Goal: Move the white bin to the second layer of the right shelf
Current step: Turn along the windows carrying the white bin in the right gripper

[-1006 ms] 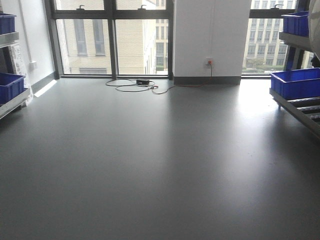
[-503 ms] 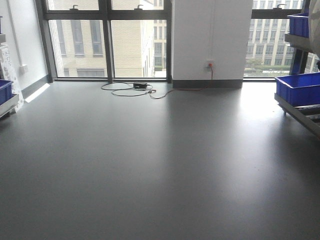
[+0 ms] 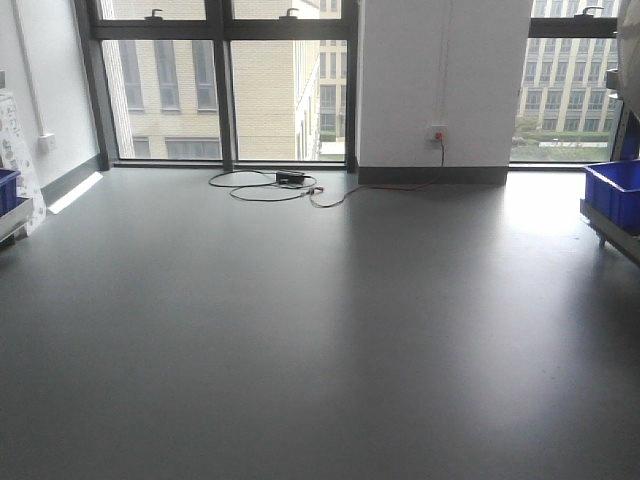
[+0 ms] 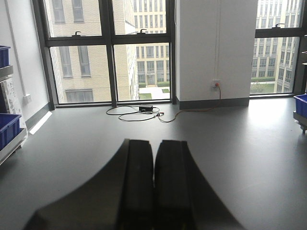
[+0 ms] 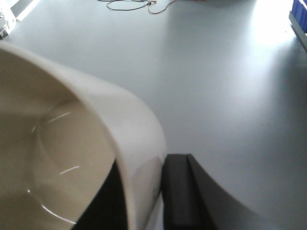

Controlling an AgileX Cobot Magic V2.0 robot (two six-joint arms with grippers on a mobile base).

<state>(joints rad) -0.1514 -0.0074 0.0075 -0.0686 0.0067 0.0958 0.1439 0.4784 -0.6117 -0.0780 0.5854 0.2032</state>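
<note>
My right tool [image 5: 144,189] is clamped on the wall of the white bin [image 5: 72,143]: one dark finger sits inside the tub and the other [image 5: 180,191] presses against its outer side, with the glossy rim pinched between them. The bin hangs in that grip above the floor [image 5: 216,81], its hollow interior turned towards the wrist camera. My left tool [image 4: 154,182] is closed, its two black fingers pressed flat together with nothing in them, pointing out across the room.

Beyond both tools stretches the bare grey floor. A black cable [image 3: 270,185] lies looped by the windows [image 3: 285,95] and runs to a wall socket [image 3: 437,133] on the white pillar [image 3: 445,80]. At the far right edge a blue crate [image 3: 612,190] sits on a steel rack [image 3: 610,232]; I cannot tell which tier that is. A second blue crate [image 3: 8,188] shows at the left edge.
</note>
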